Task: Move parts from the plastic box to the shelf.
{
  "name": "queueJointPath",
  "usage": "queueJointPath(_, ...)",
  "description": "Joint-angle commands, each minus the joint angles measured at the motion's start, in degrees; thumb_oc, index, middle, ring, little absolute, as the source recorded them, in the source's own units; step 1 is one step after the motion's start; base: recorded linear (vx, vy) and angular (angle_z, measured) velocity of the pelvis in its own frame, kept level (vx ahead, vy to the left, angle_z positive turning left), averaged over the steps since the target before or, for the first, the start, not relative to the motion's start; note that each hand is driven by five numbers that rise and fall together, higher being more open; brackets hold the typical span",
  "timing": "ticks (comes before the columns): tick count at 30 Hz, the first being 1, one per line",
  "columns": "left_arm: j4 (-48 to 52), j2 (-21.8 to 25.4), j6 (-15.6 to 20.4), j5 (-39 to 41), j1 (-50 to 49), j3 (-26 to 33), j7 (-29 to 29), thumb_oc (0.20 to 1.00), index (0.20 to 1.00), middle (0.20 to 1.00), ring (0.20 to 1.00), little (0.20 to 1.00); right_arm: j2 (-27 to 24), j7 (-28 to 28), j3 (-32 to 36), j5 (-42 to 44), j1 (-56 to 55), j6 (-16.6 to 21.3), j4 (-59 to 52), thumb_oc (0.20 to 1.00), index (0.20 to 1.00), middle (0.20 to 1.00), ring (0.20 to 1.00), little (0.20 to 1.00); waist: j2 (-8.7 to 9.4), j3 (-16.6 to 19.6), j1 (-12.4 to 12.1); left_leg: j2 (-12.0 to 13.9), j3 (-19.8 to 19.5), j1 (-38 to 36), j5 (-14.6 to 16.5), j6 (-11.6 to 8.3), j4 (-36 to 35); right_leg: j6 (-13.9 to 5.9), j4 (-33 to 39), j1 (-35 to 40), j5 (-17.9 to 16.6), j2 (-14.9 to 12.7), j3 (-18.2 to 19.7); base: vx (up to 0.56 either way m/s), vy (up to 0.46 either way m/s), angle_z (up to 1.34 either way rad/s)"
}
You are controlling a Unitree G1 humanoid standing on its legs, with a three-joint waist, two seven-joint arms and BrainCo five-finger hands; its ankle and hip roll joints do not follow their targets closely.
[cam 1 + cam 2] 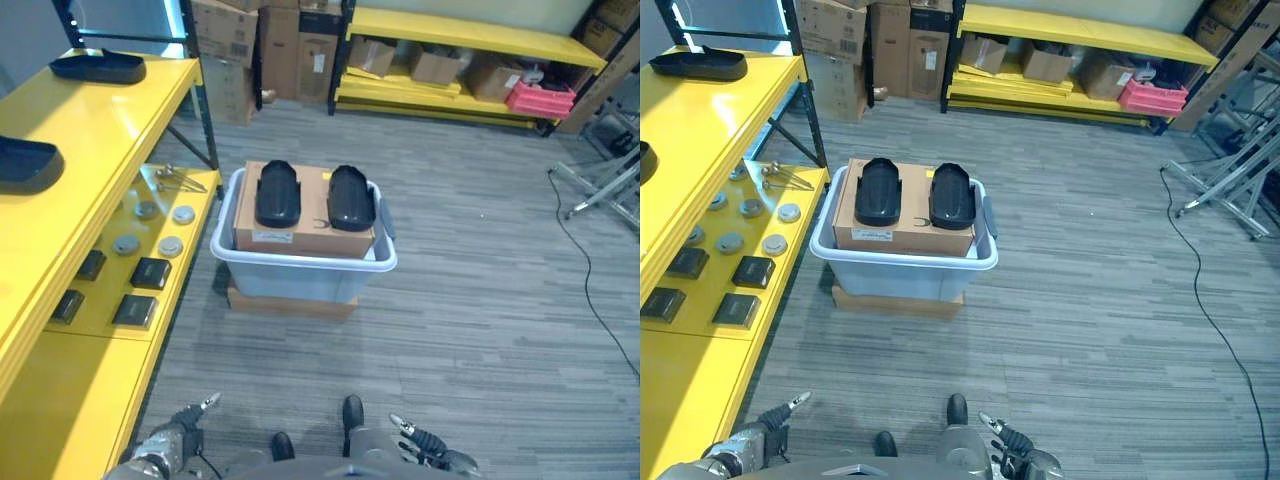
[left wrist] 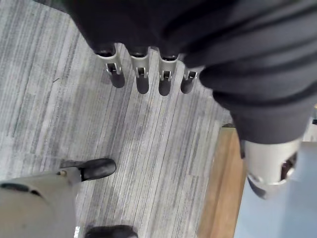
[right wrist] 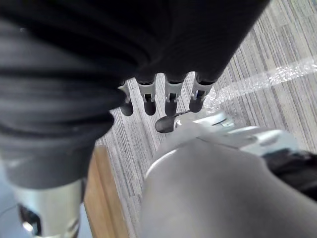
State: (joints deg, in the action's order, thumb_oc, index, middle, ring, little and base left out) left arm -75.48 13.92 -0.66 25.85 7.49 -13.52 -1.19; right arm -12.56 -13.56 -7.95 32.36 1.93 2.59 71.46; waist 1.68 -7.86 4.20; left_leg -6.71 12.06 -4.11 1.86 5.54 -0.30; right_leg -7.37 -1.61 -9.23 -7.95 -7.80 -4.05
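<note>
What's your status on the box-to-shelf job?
Left hand and right hand open, low, empty. Two black parts on cardboard box in plastic box. Path clear.

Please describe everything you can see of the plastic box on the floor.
The plastic box is a pale grey-white tub with a rolled rim and rounded corners, standing upright on the grey floor beside the yellow shelf. It seems to rest on a flat brown board. A cardboard box sits in it, rising above the rim, with two black oval parts lying side by side on top. Neither hand touches it.

Glossy black parts on matt cardboard.
</note>
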Motion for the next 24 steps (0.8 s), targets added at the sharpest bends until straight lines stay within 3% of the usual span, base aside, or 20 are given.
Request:
queueJointPath(1, -0.9, -0.9, 0.1, 3.5, 1.9, 1.7, 1.9, 1.0, 1.0, 1.0, 1.0, 1.0, -1.9, 0.5, 0.1, 1.6, 2.5, -0.3, 2.0, 1.0, 1.0, 1.0, 1.0, 1.0, 0.39, -1.1, -0.2, 8.5, -9.2, -2.4, 1.8, -4.39, 2.0, -0.01, 0.9, 3.2, -1.2, -0.3, 1.0, 0.25, -0.344, 0.31)
queueJointPath(3, -0.9, -2.2, 0.4, 3.7, 0.3, 2.9, 1.3, 1.0, 1.0, 1.0, 1.0, 1.0, -2.0, 2.0, -0.4, 1.3, 2.6, 0.2, 2.7, 1.0, 1.0, 1.0, 1.0, 1.0, 0.88, -0.5, -0.6, 10.5, -9.3, -1.4, 1.6, -5.43, 9.8, 1.96, 1.6, 5.4, 0.0, 0.6, 0.4, 0.29, -0.432, 0.25)
queueJointPath(7, -0.4, -3.4, 0.8, 3.6, -1.1, 4.0, 2.1, 1.0, 1.0, 1.0, 1.0, 1.0, -3.4, 4.2, -0.4, -1.8, 3.5, 1.7, 2.5, 1.0, 1.0, 1.0, 1.0, 1.0, 1.4, -1.5, -1.7, 11.6, -11.0, 6.5, -5.2, -6.7, 27.3, 5.05, 1.6, 8.8, 1.8, 2.4, 0.9, 0.19, -0.293, 0.18)
queueJointPath(8, 0.4, -3.3, -0.4, 3.1, -1.1, 4.3, 1.8, 1.0, 1.0, 1.0, 1.0, 1.0, -4.5, 5.4, -0.2, -2.8, 3.8, 2.7, 2.5, 1.0, 1.0, 1.0, 1.0, 1.0, 1.33, -2.4, -1.9, 13.1, -9.9, 11.6, -7.2, -7.29, 33.7, 6.58, 2.0, 11.0, 2.6, 3.1, 0.5, 0.17, -0.191, 0.1)
queueJointPath(11, 0.6, -3.6, -0.8, 2.0, -0.9, 3.7, 1.9, 1.0, 1.0, 1.0, 1.0, 1.0, -5.2, 5.3, 0.4, -0.5, 4.0, 2.8, 2.2, 1.0, 1.0, 1.0, 1.0, 1.0, 0.86, -2.8, -2.3, 11.9, -7.9, 12.4, -5.3, -6.88, 29.9, 6.22, 2.4, 12.3, 3.5, 3.3, -0.4, 0.17, -0.053, -0.15)
queueJointPath(13, 0.0, -3.9, 0.9, 1.8, -2.1, 3.3, 2.3, 1.0, 1.0, 1.0, 1.0, 1.0, -5.3, 4.5, 1.0, 0.9, 4.2, 3.4, 1.2, 1.0, 1.0, 1.0, 1.0, 1.0, -0.86, -2.9, -3.8, 6.0, -7.3, 11.4, -4.6, -6.45, 14.6, 5.27, 3.0, 13.8, 5.0, 5.3, 0.4, 0.26, 0.092, 0.01)
queueJointPath(14, -0.3, -3.9, 1.8, 1.8, -2.8, 3.4, 2.3, 1.0, 1.0, 1.0, 1.0, 1.0, -5.3, 4.0, 1.1, 0.8, 4.2, 3.6, 0.7, 1.0, 1.0, 1.0, 1.0, 1.0, -1.23, -3.0, -4.5, 4.7, -7.9, 12.0, -5.5, -6.41, 11.7, 5.22, 2.7, 14.4, 5.7, 5.9, 1.0, 0.22, 0.089, -0.11)
queueJointPath(17, 0.0, -2.8, 1.8, 0.5, -2.7, 3.2, 2.1, 1.0, 1.0, 1.0, 1.0, 1.0, -5.5, 3.9, 0.4, 2.7, 4.9, 4.6, -0.4, 1.0, 1.0, 1.0, 1.0, 1.0, -0.76, -2.6, -5.5, 3.6, -9.1, 11.5, -4.7, -5.37, 7.4, 5.37, 2.7, 14.3, 6.3, 6.6, 1.3, 0.11, 0.076, -0.28)
queueJointPath(20, -0.3, -2.2, 2.3, 0.0, -2.1, 3.1, 2.6, 1.0, 1.0, 1.0, 1.0, 1.0, -6.2, 3.6, 1.1, 5.1, 4.8, 8.5, -0.7, 1.0, 1.0, 1.0, 1.0, 1.0, -0.57, -1.9, -5.7, 3.9, -9.1, 8.8, -4.9, -5.39, 4.0, 5.36, 1.8, 14.4, 7.4, 7.1, -0.5, 0.14, 0.099, -0.34)
queueJointPath(22, 0.5, -0.7, 1.2, -0.5, -1.5, 3.4, 2.8, 1.0, 1.0, 1.0, 1.0, 1.0, -6.2, 5.4, 1.1, 6.2, 4.0, 12.0, -3.4, 1.0, 1.0, 1.0, 1.0, 1.0, -0.36, -1.4, -5.2, 4.2, -8.4, 7.3, -5.3, -4.72, 1.8, 5.42, -1.9, 13.0, 9.0, 8.3, -1.1, 0.08, 0.064, 0.12)
queueJointPath(23, 1.4, 0.2, 0.5, -1.4, -1.2, 3.2, 2.8, 1.0, 1.0, 1.0, 1.0, 1.0, -6.4, 8.0, 1.3, 6.3, 3.5, 15.3, -7.0, 1.0, 1.0, 1.0, 1.0, 1.0, -0.36, -1.5, -4.7, 4.7, -7.7, 6.3, -5.3, -4.17, 1.0, 4.48, -7.5, 10.0, 8.7, 8.6, -2.3, 0.02, 0.038, -0.07)
queueJointPath(24, 2.0, 0.5, 0.1, -1.9, -1.1, 2.9, 3.1, 1.0, 1.0, 1.0, 1.0, 1.0, -6.5, 9.1, 1.5, 6.2, 3.3, 15.9, -9.3, 1.0, 1.0, 1.0, 1.0, 1.0, -0.55, -1.7, -4.4, 5.0, -7.5, 5.8, -5.0, -3.8, 0.9, 3.52, -12.3, 7.3, 7.8, 8.3, -2.8, -0.01, 0.01, -0.29)
